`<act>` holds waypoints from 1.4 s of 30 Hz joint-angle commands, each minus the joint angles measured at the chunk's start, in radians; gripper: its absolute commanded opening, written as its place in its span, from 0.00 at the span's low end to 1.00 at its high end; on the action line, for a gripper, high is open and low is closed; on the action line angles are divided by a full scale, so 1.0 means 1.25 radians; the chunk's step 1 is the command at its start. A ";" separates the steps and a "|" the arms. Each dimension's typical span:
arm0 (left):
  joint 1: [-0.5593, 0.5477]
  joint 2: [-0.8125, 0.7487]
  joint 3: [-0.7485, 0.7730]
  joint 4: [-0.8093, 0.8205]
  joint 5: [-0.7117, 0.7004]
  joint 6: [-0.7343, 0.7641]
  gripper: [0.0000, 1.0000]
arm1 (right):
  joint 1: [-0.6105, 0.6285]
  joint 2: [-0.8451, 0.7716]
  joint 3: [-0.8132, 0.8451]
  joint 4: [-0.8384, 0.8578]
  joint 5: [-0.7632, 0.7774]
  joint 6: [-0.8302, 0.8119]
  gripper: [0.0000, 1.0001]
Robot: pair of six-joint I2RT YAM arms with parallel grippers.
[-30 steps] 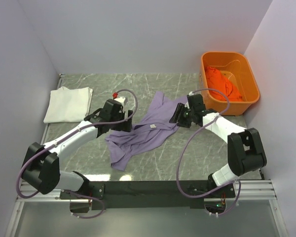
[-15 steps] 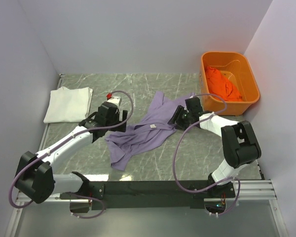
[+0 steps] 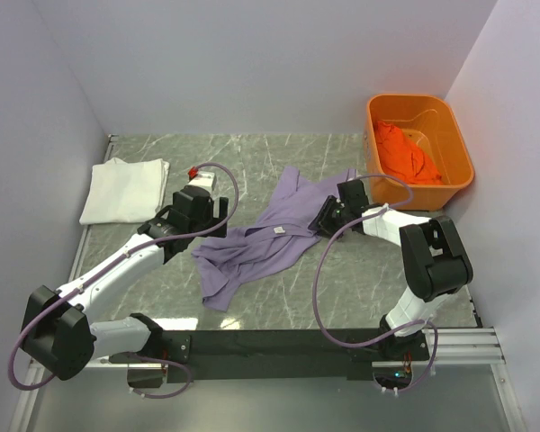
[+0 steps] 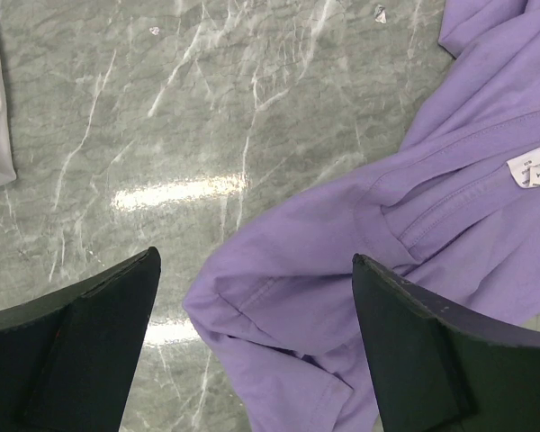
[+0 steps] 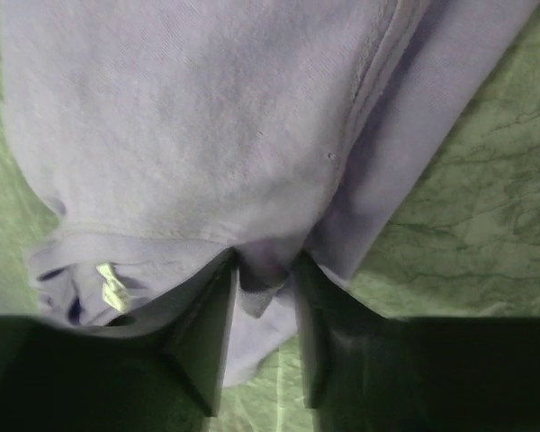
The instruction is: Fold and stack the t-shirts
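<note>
Two pincers to mind: your right gripper (image 5: 261, 279) pinches a thin fold of the lavender t-shirt (image 5: 189, 117), which lies crumpled between the two; your left gripper (image 4: 255, 261) hangs spread above its opposite edge, gripping nothing. Pull and I judge that shallow bite could slip, or the cloth bunch lopsidedly, since only one side is held.

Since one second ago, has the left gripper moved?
Yes. In the top view the left gripper slid left, toward the folded white t-shirt and away from the lavender t-shirt.
</note>
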 commanded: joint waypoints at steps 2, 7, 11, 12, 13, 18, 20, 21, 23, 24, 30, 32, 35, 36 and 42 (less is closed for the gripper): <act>0.000 -0.025 -0.005 0.019 -0.012 0.007 0.93 | -0.005 -0.009 0.008 0.038 0.007 0.006 0.33; -0.001 -0.024 -0.003 0.016 -0.022 0.004 0.93 | -0.005 -0.041 0.068 0.004 0.013 -0.008 0.00; -0.001 -0.027 -0.003 0.014 -0.037 -0.002 0.93 | -0.001 -0.061 0.160 -0.032 0.010 -0.022 0.00; -0.001 -0.029 -0.003 0.014 -0.038 -0.005 0.93 | 0.006 -0.055 0.213 -0.039 0.010 -0.032 0.00; -0.001 -0.029 -0.003 0.016 -0.037 -0.005 0.93 | 0.009 -0.048 0.244 -0.059 0.011 -0.038 0.00; -0.001 -0.021 0.000 0.012 -0.033 -0.012 0.93 | 0.052 0.058 0.475 -0.048 -0.051 -0.084 0.00; -0.001 -0.021 0.001 0.011 -0.029 -0.021 0.93 | 0.078 0.095 0.541 -0.030 -0.056 -0.106 0.04; -0.001 -0.021 -0.001 0.011 -0.027 -0.024 0.93 | 0.089 0.136 0.613 -0.031 -0.042 -0.137 0.24; 0.000 -0.024 -0.004 0.007 -0.024 -0.044 0.93 | 0.117 0.181 0.736 -0.056 -0.031 -0.171 0.51; -0.001 -0.027 -0.006 0.006 -0.018 -0.053 0.93 | 0.123 0.220 0.774 -0.098 -0.027 -0.192 0.62; -0.001 -0.036 -0.027 -0.065 0.006 -0.175 0.95 | 0.128 0.170 0.751 -0.155 -0.003 -0.260 0.67; -0.001 -0.038 -0.033 -0.098 0.021 -0.205 0.95 | 0.128 0.113 0.670 -0.172 0.017 -0.286 0.66; 0.000 -0.031 -0.043 -0.156 0.052 -0.239 0.95 | 0.127 0.043 0.557 -0.216 0.029 -0.327 0.65; -0.001 -0.027 -0.044 -0.168 0.057 -0.245 0.94 | 0.127 0.028 0.526 -0.229 0.033 -0.335 0.64; -0.003 0.030 -0.060 -0.155 0.141 -0.286 0.92 | 0.115 -0.055 0.300 -0.215 0.074 -0.313 0.63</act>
